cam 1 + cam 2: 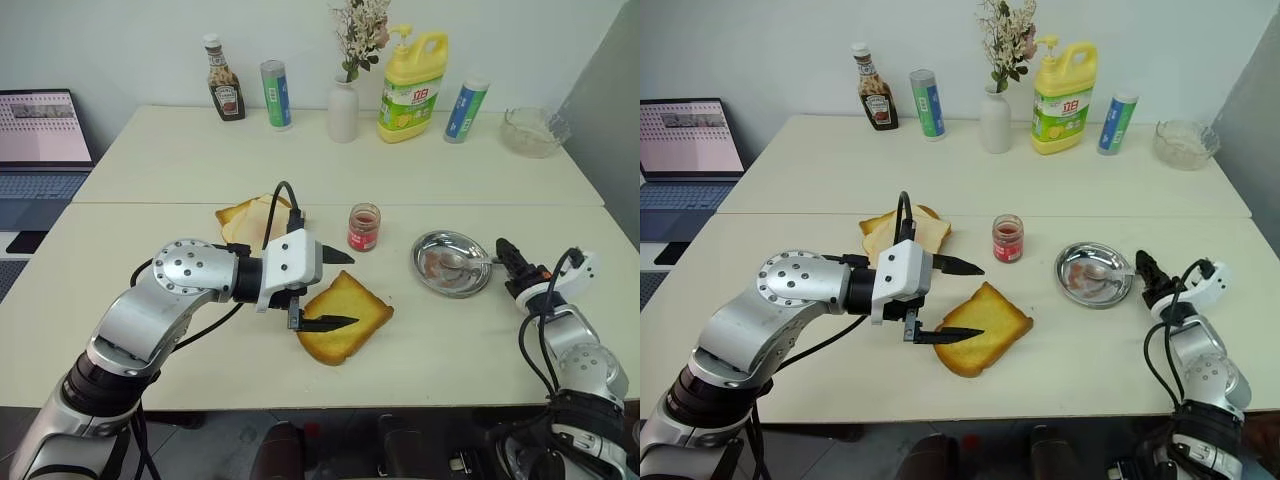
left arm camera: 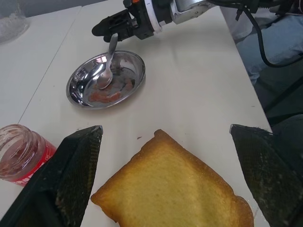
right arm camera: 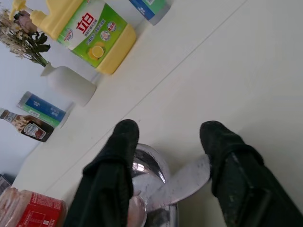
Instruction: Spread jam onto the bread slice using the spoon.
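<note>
We are looking at a pale cream table point(image 1: 150, 330), with a seam running across it. The bread slice point(image 1: 348, 320) is lying flat near the front edge, and the paler slices point(image 1: 250, 217) are lying behind it. The jam point(image 1: 364, 227) is standing upright between those slices and a round steel dish point(image 1: 452, 264), which is sitting toward the right. Along the far edge, a ketchup bottle point(image 1: 224, 80), a blue-green can point(image 1: 275, 94), a white vase point(image 1: 343, 110), a yellow detergent jug point(image 1: 412, 88), a tilted blue can point(image 1: 466, 110) and a glass bowl point(image 1: 532, 131) are standing in a row.
</note>
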Motion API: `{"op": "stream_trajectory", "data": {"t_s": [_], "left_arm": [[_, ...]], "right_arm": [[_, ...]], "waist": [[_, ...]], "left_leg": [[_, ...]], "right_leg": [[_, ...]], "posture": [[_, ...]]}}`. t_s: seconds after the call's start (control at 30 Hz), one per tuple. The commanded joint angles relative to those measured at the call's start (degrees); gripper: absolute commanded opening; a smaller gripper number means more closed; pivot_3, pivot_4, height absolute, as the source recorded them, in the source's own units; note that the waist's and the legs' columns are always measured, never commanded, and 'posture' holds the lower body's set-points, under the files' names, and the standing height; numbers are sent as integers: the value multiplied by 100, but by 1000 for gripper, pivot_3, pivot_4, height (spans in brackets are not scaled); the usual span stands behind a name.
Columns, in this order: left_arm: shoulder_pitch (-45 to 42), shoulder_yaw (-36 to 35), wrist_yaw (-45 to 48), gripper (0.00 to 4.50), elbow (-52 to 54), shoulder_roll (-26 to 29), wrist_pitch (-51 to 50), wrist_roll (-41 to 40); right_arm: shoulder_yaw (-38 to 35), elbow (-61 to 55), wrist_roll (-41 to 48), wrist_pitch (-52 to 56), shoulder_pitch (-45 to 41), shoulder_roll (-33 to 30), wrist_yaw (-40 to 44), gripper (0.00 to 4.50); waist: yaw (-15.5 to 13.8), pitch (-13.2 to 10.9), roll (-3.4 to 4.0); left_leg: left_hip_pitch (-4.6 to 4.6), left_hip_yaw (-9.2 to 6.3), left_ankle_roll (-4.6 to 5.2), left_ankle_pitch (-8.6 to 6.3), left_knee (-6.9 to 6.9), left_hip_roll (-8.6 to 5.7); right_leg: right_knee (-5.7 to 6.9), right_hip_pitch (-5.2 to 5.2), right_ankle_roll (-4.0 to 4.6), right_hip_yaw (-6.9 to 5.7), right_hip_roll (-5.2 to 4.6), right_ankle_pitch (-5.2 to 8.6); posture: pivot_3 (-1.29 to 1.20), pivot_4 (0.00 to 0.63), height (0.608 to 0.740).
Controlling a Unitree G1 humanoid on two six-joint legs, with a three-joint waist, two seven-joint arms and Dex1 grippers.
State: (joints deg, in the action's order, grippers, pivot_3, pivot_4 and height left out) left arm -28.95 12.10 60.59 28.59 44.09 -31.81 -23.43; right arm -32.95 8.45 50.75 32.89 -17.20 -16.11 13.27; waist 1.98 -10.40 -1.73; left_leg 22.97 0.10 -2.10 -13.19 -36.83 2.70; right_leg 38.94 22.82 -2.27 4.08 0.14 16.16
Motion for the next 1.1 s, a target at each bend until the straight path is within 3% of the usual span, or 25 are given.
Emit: {"op": "stream_trajectory", "data": {"t_s": [0.03,0.13,0.43,0.77,0.87,1.1], "left_arm": [[-6,5,-26,4500,19,-22,132,100],[60,-22,-30,4500,9,-15,148,124],[194,-96,-55,4500,-39,5,231,222],[398,-535,-337,4500,-125,78,30,133],[510,-837,-618,4500,-238,95,-131,150],[826,-1308,-1034,4500,-433,229,-348,221]], "right_arm": [[-181,-150,148,-92,-65,-41,-33,1085],[-275,-269,329,-4,-68,-1,-158,27],[-373,-369,580,31,-94,-80,-240,27],[-285,-1309,1070,478,-182,-543,-296,27],[-65,-1774,1137,721,-245,-885,-208,27],[1069,-2098,715,999,-1418,-1290,-24,27]], "waist": [[0,0,0],[0,1,2],[1,1,6],[2,-9,24],[1,-10,25],[94,-20,41]], "left_leg": [[0,0,0,0,0,0],[0,2,0,0,0,0],[3,3,0,0,1,0],[28,1,0,0,2,3],[31,3,0,0,2,2],[37,-4,1,1,-1,6]], "right_leg": [[0,0,0,0,0,0],[0,2,0,1,0,0],[1,7,0,3,0,0],[5,36,0,2,3,-1],[3,37,-1,3,3,-1],[6,45,-1,-3,6,-1]], "posture": [[0,150,740],[0,150,740],[0,150,740],[0,150,740],[0,150,740],[0,150,740]]}}
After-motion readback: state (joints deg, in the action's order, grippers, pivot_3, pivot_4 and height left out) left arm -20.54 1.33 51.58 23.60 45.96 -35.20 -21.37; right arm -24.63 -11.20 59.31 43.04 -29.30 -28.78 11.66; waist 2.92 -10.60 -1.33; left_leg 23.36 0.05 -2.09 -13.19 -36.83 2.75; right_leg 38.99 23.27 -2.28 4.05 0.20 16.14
